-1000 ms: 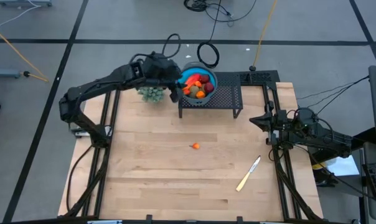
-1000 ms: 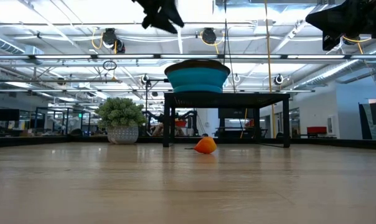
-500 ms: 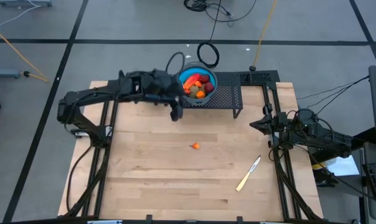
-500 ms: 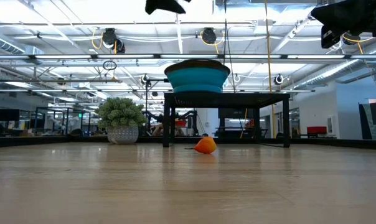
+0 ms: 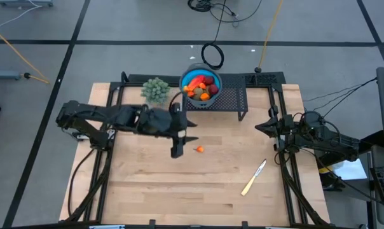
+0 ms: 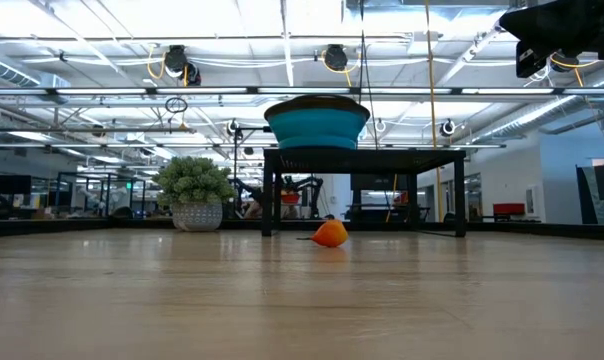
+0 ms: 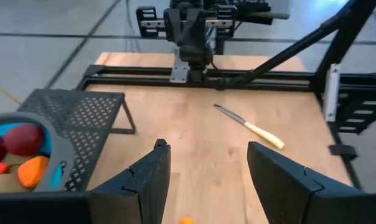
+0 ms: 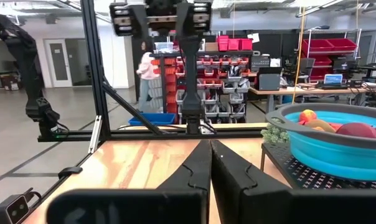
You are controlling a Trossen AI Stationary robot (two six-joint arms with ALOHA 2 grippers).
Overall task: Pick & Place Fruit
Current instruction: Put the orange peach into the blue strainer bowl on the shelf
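A small orange fruit piece [image 5: 199,149] lies on the bare wood in mid-table, also showing in the low view [image 6: 330,234] and at the edge of the left wrist view [image 7: 187,220]. Other fruit, red, orange and yellow, sits in a blue bowl [image 5: 201,86] on a black mesh rack [image 5: 225,102] at the far edge. My left gripper [image 5: 184,141] hovers open just left of the orange piece, touching nothing; its fingers [image 7: 152,171] stand about half open. My right gripper [image 5: 270,124] waits shut at the right edge [image 8: 210,163].
A green bushy plant [image 5: 155,90] stands in a pot left of the rack. A pale knife [image 5: 253,177] lies slantwise near the right side. The bowl [image 8: 337,146] stands raised on the rack. Black frame rails run along the table's left and right edges.
My left gripper has swung from beside the bowl toward the table's near edge and now stands beside the orange piece. The arm has drawn back from the plant, which now shows whole. It has left the low view's top. Fruit and bowl stayed put.
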